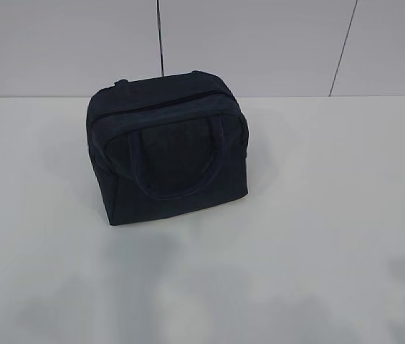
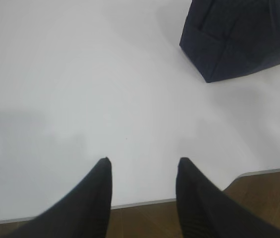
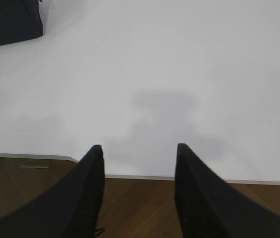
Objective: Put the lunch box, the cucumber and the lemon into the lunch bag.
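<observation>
White table (image 1: 317, 215) fills the near field, grey tiled wall (image 1: 259, 43) behind it. Left gripper (image 2: 142, 166) at the near table edge, jaws apart, nothing between them; right gripper (image 3: 140, 151) the same, short of that edge over brown floor (image 3: 140, 198). Lunch bag (image 1: 168, 149) sits farther back, toward the wall: boxy dark navy fabric, loop handle lying on the front face, zipper line curving over the top, looks closed. Long axis runs left-right, slightly skewed, near-left corner closest. Contents hidden; fabric detail lost in the dark. Wrist views clip it to one corner.
</observation>
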